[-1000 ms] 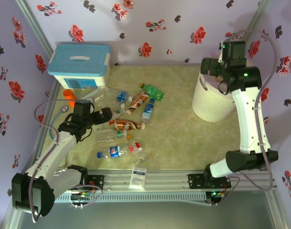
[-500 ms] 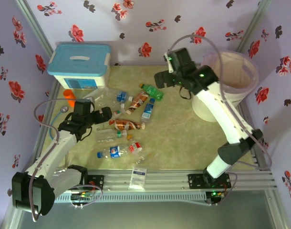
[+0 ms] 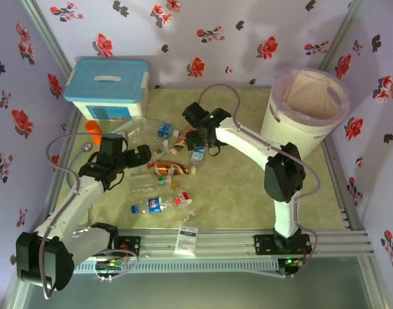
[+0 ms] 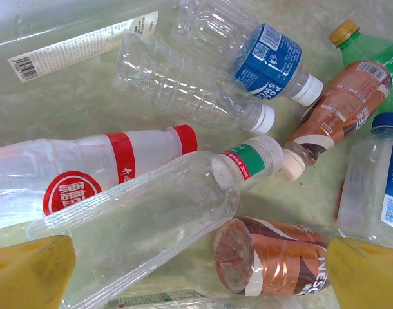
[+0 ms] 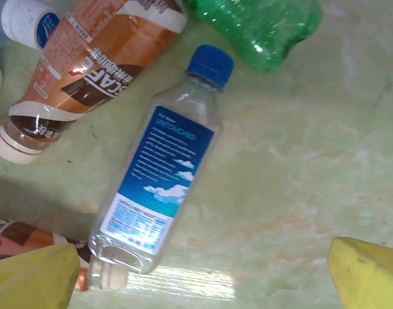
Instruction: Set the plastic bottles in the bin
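White box with light-blue lid (image 3: 106, 89) at far left corner of the table (image 3: 241, 193); small orange cylinder (image 3: 93, 131) just in front of it; pale green marbled tabletop; flat white packet (image 3: 186, 240) lying on the near metal rail (image 3: 235, 242); lilac wallpaper (image 3: 203, 38) with red and dark flowers; loose white barcode strip (image 4: 80, 46) on the table.

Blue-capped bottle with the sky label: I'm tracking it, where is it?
Right wrist view: the blue-capped bottle lies left of centre, its cap near the green bottle, the brown coffee bottle on its left.
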